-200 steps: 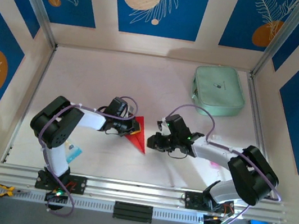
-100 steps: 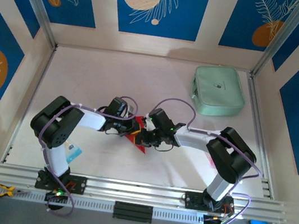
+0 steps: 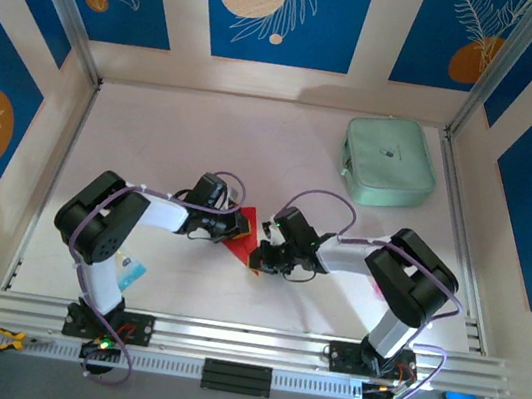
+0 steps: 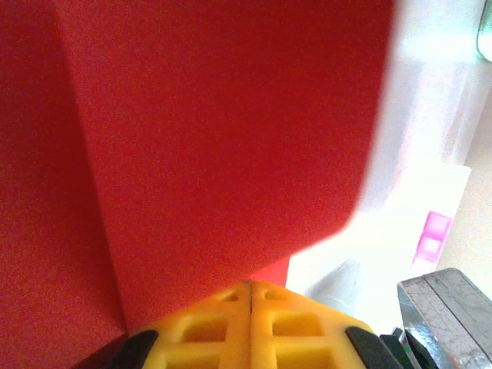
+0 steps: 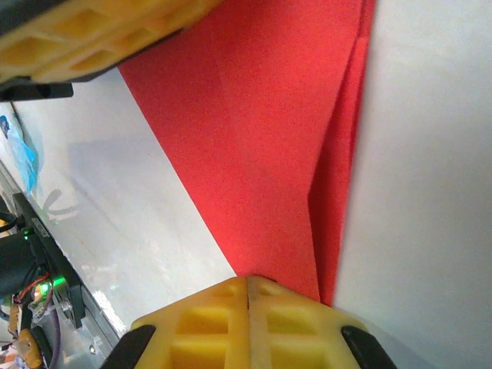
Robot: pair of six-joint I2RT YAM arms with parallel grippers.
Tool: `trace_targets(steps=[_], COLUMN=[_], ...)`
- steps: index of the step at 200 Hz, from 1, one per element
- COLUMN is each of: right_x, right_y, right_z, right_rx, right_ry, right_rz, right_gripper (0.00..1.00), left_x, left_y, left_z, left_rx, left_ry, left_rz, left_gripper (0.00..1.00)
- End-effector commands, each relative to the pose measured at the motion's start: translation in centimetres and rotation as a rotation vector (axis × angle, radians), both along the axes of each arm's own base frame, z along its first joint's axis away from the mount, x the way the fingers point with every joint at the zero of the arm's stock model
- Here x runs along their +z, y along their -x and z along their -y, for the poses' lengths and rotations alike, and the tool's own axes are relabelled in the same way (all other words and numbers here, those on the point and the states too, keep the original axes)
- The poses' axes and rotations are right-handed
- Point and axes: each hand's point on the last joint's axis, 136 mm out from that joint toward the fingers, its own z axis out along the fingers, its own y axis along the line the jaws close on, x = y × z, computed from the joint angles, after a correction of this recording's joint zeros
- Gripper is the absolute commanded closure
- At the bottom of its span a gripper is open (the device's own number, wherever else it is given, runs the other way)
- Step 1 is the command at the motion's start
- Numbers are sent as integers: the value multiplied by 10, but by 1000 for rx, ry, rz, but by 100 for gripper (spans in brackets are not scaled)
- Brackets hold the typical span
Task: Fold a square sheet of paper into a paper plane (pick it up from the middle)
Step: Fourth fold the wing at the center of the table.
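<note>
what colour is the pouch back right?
The pouch is plain mint green; the top view shows it best.

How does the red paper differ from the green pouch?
The red paper is a folded, pointed wedge; the green pouch is a larger rounded rectangle. The paper lies mid-table between the shut left pincer and right pincer; the pouch sits apart at the far right, untouched. Both rest on the table.
</note>
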Motion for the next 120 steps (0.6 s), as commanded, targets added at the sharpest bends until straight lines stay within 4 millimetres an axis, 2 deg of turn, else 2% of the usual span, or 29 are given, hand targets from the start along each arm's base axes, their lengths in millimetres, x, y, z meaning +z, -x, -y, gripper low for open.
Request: trace_targets(steps=[1,92,120], right_x=[-15,-22,-15], right_y=[22,50,50], right_z=[19,46,51], right_rx=[-11,-20,-26], right_ry=[51,58,69], right_rz=[-93,-123,-106], right_gripper=[95,95,95], left_x=[-38,-40,-39], left_y=[16,18,17], left_z=[-23,-26,-25], left_rx=[29,34,34], left_ry=[-118,-129,-125], left_rz=[-88,-91,-88], left_gripper=[97,97,97])
